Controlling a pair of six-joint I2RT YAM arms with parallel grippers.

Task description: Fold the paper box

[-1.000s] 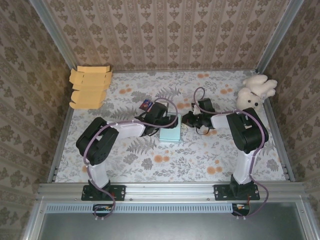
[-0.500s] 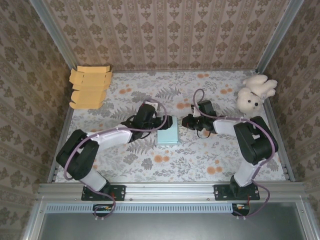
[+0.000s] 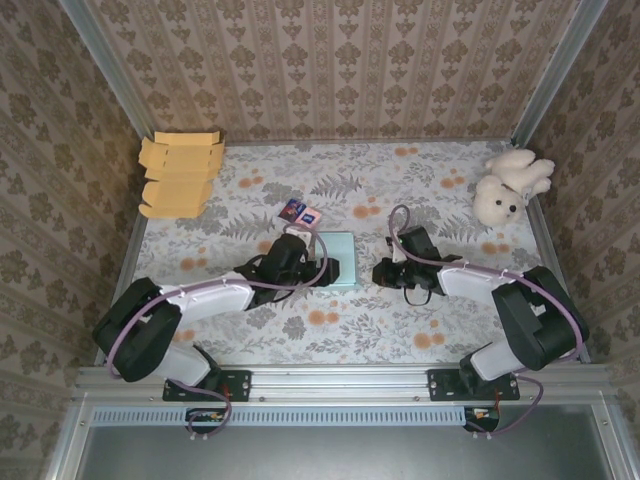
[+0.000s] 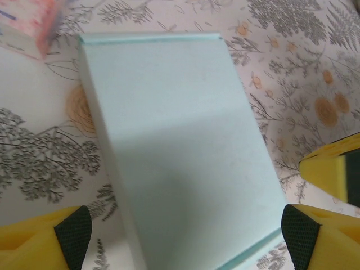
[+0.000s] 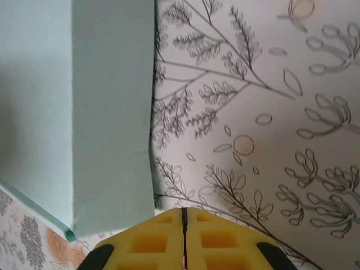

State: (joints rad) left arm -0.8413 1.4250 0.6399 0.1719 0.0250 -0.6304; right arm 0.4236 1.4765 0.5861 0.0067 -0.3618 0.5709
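The paper box (image 3: 337, 256) is a pale blue, flat, closed carton lying on the floral table; it also shows as the paper box (image 4: 180, 146) and the paper box (image 5: 73, 112). My left gripper (image 3: 318, 268) is at the box's left side. In the left wrist view the left gripper (image 4: 185, 233) is open, its black-tipped yellow fingers (image 4: 67, 230) wide on either side of the box's near end, apart from it. My right gripper (image 3: 381, 272) sits just right of the box. The right gripper (image 5: 184, 211) is shut and empty, its tips beside the box's corner.
A stack of flat tan cardboard blanks (image 3: 180, 174) lies at the back left. A white plush toy (image 3: 508, 185) sits at the back right. Two small packets (image 3: 300, 212) lie just behind the box, one seen as a packet (image 4: 28, 25). Metal rails edge the table.
Both arms have drawn back toward the near edge. The left gripper came off the box's far side, uncovering the small packets. The box has stayed nearly in place.
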